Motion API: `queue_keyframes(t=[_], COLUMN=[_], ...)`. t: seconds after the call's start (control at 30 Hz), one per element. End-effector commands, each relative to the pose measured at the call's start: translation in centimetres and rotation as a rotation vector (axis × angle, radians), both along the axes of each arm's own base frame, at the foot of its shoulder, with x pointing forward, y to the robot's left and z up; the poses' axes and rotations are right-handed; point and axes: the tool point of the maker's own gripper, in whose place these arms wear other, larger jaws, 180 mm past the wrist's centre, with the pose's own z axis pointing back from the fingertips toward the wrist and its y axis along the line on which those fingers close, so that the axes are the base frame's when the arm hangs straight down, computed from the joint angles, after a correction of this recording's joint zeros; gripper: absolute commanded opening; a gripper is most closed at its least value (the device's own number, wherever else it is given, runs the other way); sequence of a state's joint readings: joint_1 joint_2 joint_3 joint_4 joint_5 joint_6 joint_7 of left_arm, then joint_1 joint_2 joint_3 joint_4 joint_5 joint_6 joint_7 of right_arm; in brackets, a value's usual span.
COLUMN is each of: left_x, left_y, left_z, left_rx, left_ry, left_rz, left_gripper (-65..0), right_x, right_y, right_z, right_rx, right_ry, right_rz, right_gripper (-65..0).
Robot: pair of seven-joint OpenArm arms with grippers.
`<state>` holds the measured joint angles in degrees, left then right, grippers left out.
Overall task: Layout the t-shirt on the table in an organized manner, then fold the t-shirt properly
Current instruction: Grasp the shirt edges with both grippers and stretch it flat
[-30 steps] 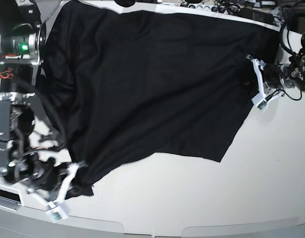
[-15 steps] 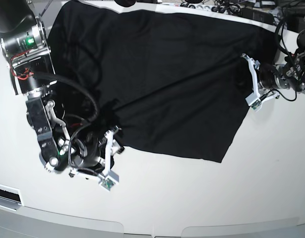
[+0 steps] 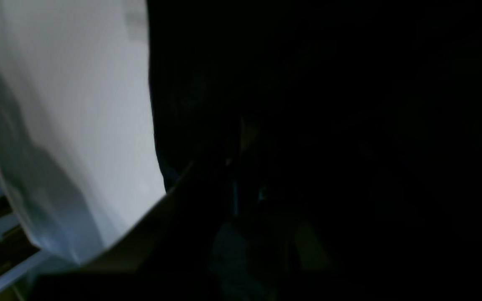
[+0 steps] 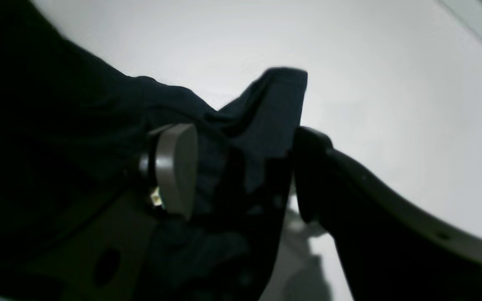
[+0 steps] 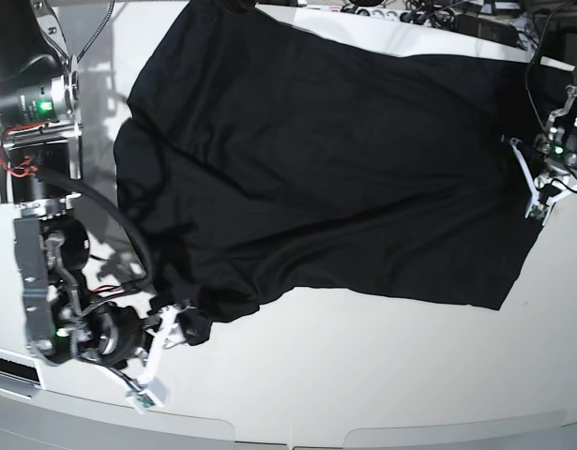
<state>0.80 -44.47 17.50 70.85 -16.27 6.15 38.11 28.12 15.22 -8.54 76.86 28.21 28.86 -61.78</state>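
T-shirt point(image 5: 326, 169) shifted right, hem probably flat, bare table point(image 5: 382, 375) below.

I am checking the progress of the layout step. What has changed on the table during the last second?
The right gripper swung inward along the near edge, then back toward its own side, and its jaws have opened, with a corner of the t-shirt loose between them. The left gripper drew its edge outward, so the cloth lies wider. It stays shut on the t-shirt, which still lies spread on the table.
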Motion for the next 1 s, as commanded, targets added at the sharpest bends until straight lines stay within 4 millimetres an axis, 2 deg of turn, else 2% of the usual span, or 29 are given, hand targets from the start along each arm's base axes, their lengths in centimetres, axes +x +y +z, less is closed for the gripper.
queue_keyframes(t=[0.0,0.07,0.13,0.17,0.23,0.27,0.4,0.5,0.7,0.83,0.97], left_x=[-1.0,-1.1,-1.0,-1.0,-1.1,-1.1,-0.1,1.2,3.4,4.2,4.4], left_y=[-1.0,-1.7,-2.7,-3.3,-4.3,-4.6,-6.1,-7.8,-13.0,-15.0,-14.7], left_z=[-0.7,-0.9,-0.9,-0.8,-0.8,-0.7,0.4,1.9,6.0,7.7,7.9], left_rx=[-0.065,-0.095,-0.121,-0.136,-0.16,-0.165,-0.18,-0.197,-0.271,-0.292,-0.279], left_ry=[0.057,0.069,0.086,0.096,0.115,0.121,0.105,0.062,-0.066,-0.108,-0.106], left_rz=[-0.001,-0.02,-0.07,-0.099,-0.146,-0.157,-0.226,-0.287,-0.485,-0.552,-0.543], left_gripper=[-65.0,-65.0,-65.0,-65.0,-65.0,-65.0,-65.0,-65.0,-65.0,-65.0,-65.0], right_x=[0.9,-0.4,-2.0,-2.6,-3.9,-4.6,-7.8,-8.8,-11.8,-13.1,-13.6], right_y=[0.5,1.2,1.9,2.3,2.5,2.7,3.1,2.4,1.3,-1.0,-4.6], right_z=[2.3,1.9,1.0,0.6,-1.0,-1.9,-5.4,-7.5,-11.6,-13.7,-15.1], right_rx=[0.039,0.059,0.073,0.081,0.084,0.093,0.138,0.097,0.032,-0.077,-0.236], right_ry=[-0.045,0.017,0.071,0.079,0.088,0.101,0.153,0.135,0.118,0.161,0.193], right_rz=[0.026,0.084,0.153,0.186,0.214,0.223,0.204,0.177,0.127,0.047,-0.097], right_gripper=[-27.5,-29.0,-34.9,-41.2,-59.2,-65.0,-65.0,-65.0,-65.0,-65.0,-65.0])
